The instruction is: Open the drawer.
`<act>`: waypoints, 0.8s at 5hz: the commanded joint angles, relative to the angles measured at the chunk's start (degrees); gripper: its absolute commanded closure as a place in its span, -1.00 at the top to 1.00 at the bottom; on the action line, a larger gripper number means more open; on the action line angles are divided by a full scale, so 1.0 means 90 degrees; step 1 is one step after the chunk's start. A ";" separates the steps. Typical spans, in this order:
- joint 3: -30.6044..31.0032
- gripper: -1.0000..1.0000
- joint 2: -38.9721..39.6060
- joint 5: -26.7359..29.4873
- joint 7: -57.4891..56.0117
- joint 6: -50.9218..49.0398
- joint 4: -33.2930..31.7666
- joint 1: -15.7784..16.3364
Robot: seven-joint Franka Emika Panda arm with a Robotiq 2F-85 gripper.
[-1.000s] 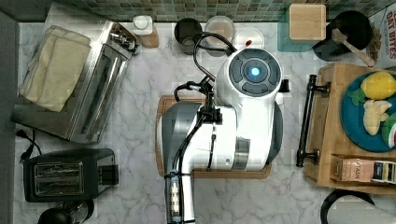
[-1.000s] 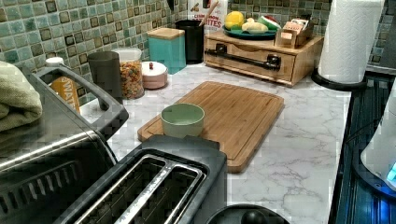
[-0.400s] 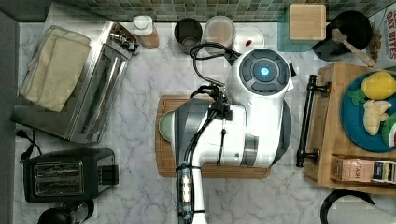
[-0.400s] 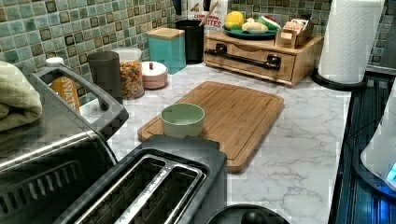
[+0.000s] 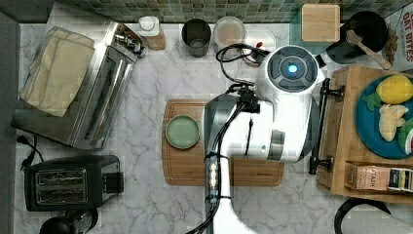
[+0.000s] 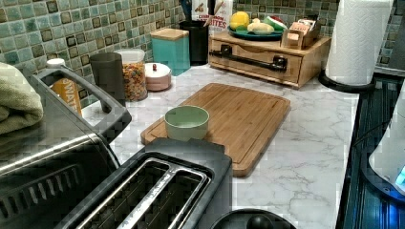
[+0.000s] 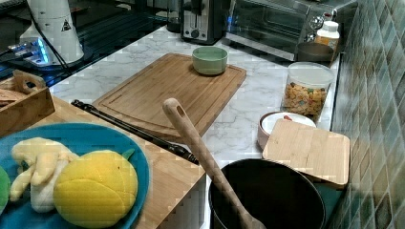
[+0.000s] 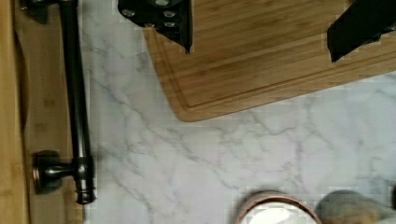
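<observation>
Two black fingers (image 8: 161,18) of the hand (image 8: 261,30) stand spread above the wooden cutting board (image 8: 280,51); the bamboo drawer's (image 5: 336,131) long black bar handle (image 8: 74,93) is at frame left, mounted on the drawer front.

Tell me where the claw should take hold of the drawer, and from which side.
Grip the black bar handle mid-span, between its two end mounts. It stands clear of the drawer front, so fingers likely fit behind it. Come from the cutting board side and pull back that way.
</observation>
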 commanded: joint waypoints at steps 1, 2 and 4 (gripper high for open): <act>-0.0726 1.00 0.0660 -0.0355 -0.0683 0.0128 0.0521 -0.0530; -0.0769 1.00 0.0642 -0.0421 -0.0861 0.0710 0.0185 -0.0659; -0.0655 1.00 0.0704 -0.0528 -0.1334 0.1476 -0.0198 -0.1001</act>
